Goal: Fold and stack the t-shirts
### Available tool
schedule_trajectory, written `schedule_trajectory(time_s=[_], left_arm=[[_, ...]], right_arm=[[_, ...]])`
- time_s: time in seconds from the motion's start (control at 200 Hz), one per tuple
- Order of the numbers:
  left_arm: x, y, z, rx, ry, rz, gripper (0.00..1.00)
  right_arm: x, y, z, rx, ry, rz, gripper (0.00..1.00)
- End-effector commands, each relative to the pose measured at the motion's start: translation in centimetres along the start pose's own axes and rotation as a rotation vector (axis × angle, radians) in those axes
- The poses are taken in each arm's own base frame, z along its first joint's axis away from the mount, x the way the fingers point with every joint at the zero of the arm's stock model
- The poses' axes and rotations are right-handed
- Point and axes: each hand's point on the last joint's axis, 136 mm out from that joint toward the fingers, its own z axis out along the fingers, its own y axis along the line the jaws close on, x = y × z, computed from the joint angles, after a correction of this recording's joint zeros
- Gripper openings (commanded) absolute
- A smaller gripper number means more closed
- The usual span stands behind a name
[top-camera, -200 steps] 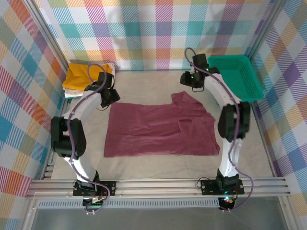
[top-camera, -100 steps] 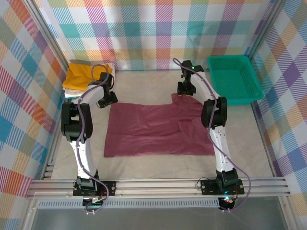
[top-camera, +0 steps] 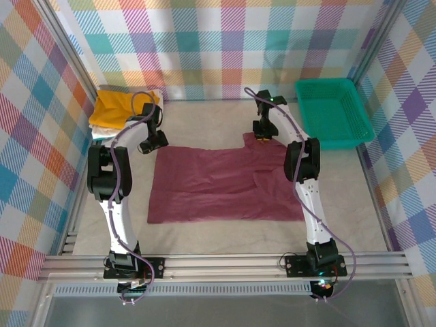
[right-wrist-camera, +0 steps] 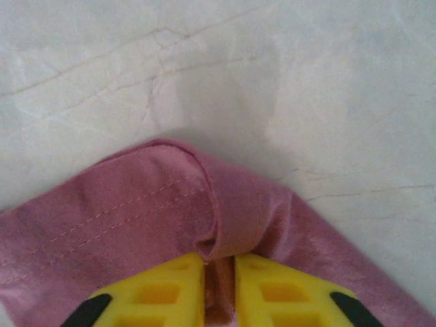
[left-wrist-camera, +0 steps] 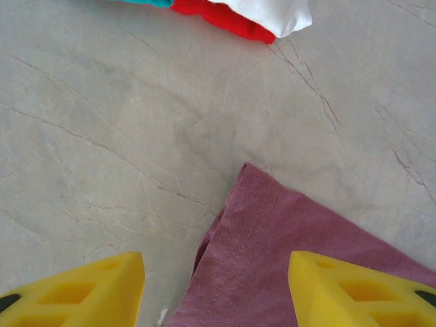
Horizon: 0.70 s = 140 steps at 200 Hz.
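Observation:
A maroon t-shirt [top-camera: 225, 184] lies spread flat in the middle of the table. My left gripper [top-camera: 151, 144] hovers at its far left corner, open. In the left wrist view the corner of the shirt [left-wrist-camera: 272, 259] lies between the two yellow fingertips [left-wrist-camera: 82, 289], untouched, and the left gripper [left-wrist-camera: 216, 293] holds nothing. My right gripper [top-camera: 262, 135] is at the far sleeve. In the right wrist view the right gripper [right-wrist-camera: 219, 286] is shut on a pinched fold of the maroon cloth [right-wrist-camera: 136, 218]. Folded mustard-yellow and white t-shirts [top-camera: 119, 109] are stacked at the far left.
A teal mesh basket [top-camera: 334, 112] stands at the far right corner. Plaid walls close in the back and both sides. Bare grey table [top-camera: 204, 122] lies beyond the shirt, and a strip of it [top-camera: 225, 235] in front. Red and white cloth [left-wrist-camera: 252, 17] shows at the top of the left wrist view.
The right gripper has come down onto the far sleeve and shut on a fold of it. Both arms have swung their elbows inward. The left gripper stays open at its corner.

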Motion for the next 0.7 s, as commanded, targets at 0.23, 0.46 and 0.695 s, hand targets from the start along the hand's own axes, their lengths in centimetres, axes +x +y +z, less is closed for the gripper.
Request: schedule_trajectory(time_s=[0.23,0.46,0.695], left_arm=[[-0.6,0.1,-1.0,-0.007,-0.009,0.009,0.6],[-1.4,0.5,-1.0,-0.026,-0.016,0.048,0.6],[-1.8,0.1,-0.7,-0.041,0.031,0.183,0.58]], right_arm=[[-1.0,-0.5,-2.6,0.044,-0.05,0.006,0.03],[-2.0,-1.8,-6.6,0.109,-0.128,-0.014,0.0],[-3.6,-3.1,-8.1,0.189,-0.216,-0.079,0.0]])
